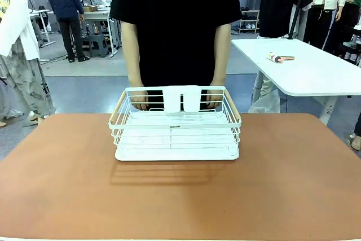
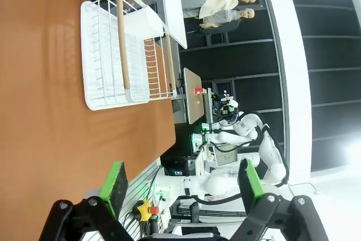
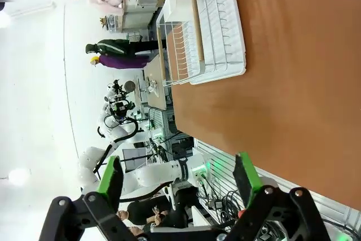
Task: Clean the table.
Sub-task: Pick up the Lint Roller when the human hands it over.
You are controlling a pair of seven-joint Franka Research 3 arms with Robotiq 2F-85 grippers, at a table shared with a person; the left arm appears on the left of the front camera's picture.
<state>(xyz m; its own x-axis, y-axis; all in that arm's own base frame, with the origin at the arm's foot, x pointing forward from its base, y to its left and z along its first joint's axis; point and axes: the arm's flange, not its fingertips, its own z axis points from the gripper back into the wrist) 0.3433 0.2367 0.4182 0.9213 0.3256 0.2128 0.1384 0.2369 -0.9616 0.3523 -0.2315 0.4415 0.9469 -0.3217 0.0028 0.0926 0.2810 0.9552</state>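
In the front view the brown table (image 1: 67, 184) lies wide and flat. A white wire basket (image 1: 169, 137) sits on it, in the middle and toward the far edge. A white box (image 1: 181, 99) hangs on the far wall of the basket. A person (image 1: 176, 21) in a black top stands behind the table, with one hand (image 1: 139, 100) and the other hand (image 1: 213, 99) at the far side of the basket. A white table (image 1: 304, 71) stands farther back. In the left wrist view the left pincer (image 2: 181, 187) is wide, and there is nothing between its green pads (image 2: 117, 184). The table lies ahead of this pincer and off to its left. The basket sits on it far ahead, well apart from the pincer. In the right wrist view the right pincer (image 3: 177, 178) is wide too, with nothing in it. Here the table lies ahead of the pincer and off to its right. The basket sits far ahead, well apart from the pincer.
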